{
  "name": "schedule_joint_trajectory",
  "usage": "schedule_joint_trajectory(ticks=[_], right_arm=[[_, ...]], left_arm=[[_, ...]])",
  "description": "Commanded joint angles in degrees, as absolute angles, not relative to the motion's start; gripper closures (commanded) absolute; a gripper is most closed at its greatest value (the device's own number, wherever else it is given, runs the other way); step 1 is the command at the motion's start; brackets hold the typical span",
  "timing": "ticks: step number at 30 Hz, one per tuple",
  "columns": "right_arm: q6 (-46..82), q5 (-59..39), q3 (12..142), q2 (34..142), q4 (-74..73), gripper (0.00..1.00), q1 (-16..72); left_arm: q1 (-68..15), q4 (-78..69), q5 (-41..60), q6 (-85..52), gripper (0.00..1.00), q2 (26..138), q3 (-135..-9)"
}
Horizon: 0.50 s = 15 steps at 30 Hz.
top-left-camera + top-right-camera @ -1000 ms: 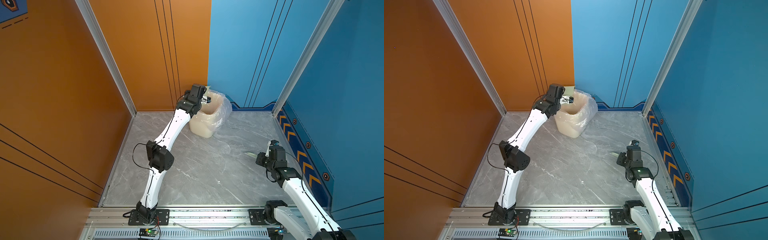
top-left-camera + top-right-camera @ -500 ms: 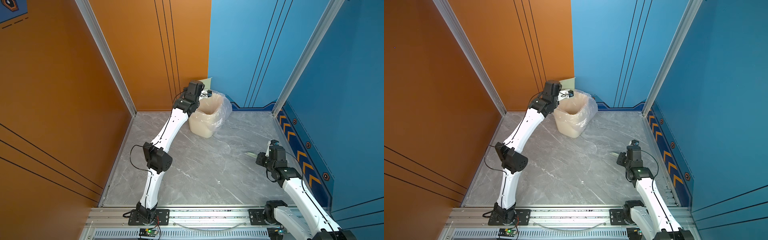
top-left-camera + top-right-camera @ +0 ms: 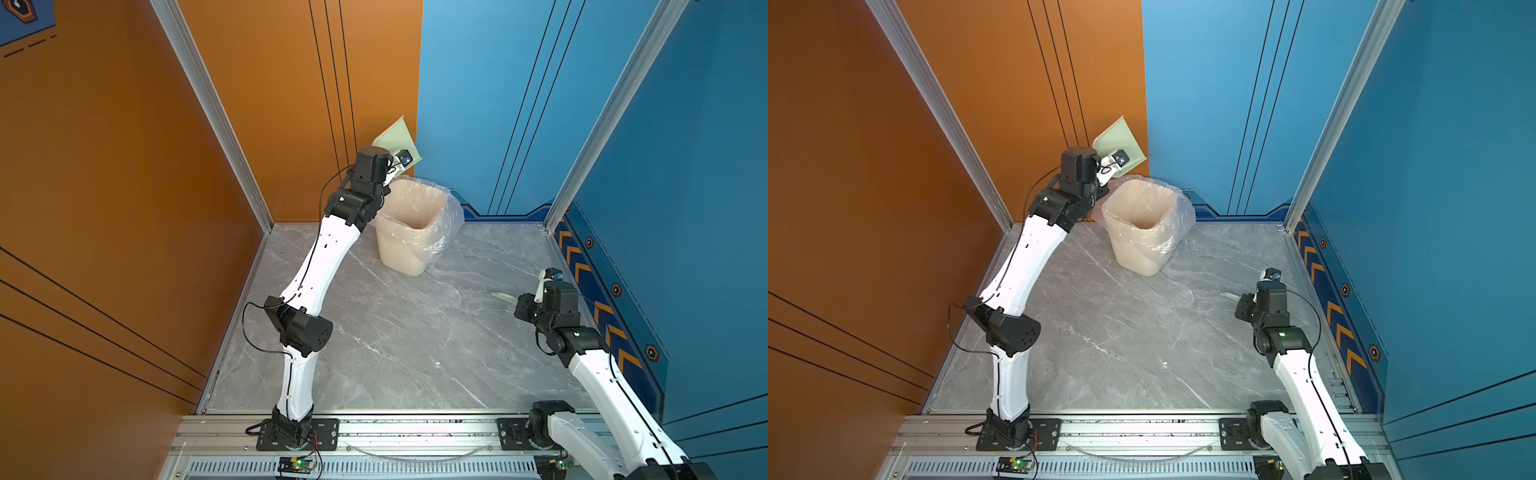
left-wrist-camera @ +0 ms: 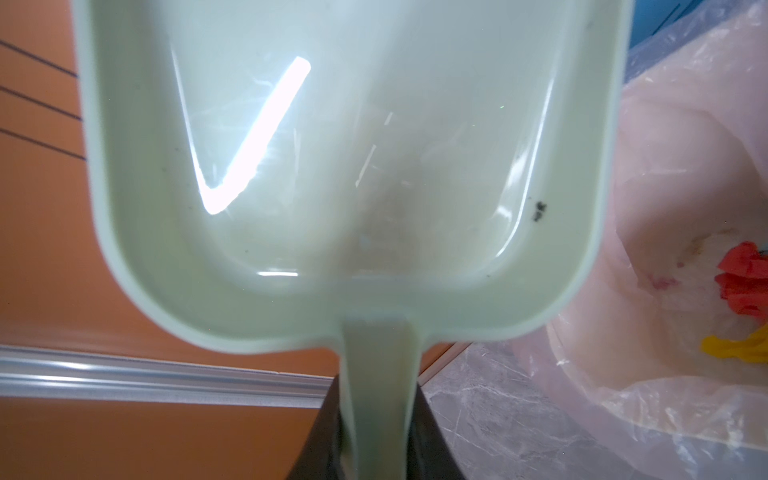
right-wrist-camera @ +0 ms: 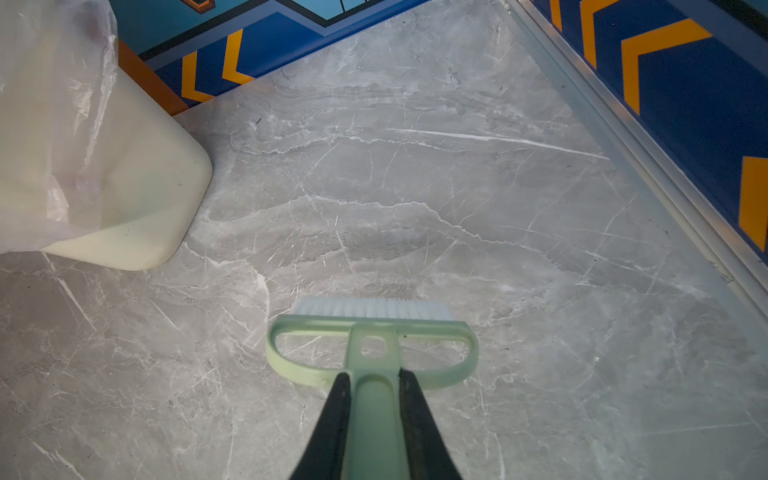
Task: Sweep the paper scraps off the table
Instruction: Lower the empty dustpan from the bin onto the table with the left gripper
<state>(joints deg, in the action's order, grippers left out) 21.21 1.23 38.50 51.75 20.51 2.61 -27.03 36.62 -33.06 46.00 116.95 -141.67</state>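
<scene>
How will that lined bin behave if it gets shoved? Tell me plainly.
Probably light: the bin looks like thin cream plastic, with only a few paper scraps showing inside. A high push might tip it, since it narrows toward its base; a low one would likely slide it on the smooth table. Its clear liner looks floppy and would crumple.

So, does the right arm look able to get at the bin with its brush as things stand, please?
Probably yes: only bare table lies between the brush in the right gripper and the bin, and the left gripper holds the dustpan up near the bin's far side, off that path.
</scene>
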Motion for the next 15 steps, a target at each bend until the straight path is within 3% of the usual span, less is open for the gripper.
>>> schedule_joint_trajectory(ticks=[1, 15], right_arm=[[20.4, 0.4, 41.1, 52.4, 21.4, 1.00, 2.5], [21.2, 1.0, 41.7, 51.9, 22.6, 1.00, 3.0]], left_arm=[[-26.6, 38.1, -34.7, 37.4, 1.00, 113.3, -137.1], [-26.9, 36.9, -23.5, 16.6, 1.00, 95.4, -110.8]])
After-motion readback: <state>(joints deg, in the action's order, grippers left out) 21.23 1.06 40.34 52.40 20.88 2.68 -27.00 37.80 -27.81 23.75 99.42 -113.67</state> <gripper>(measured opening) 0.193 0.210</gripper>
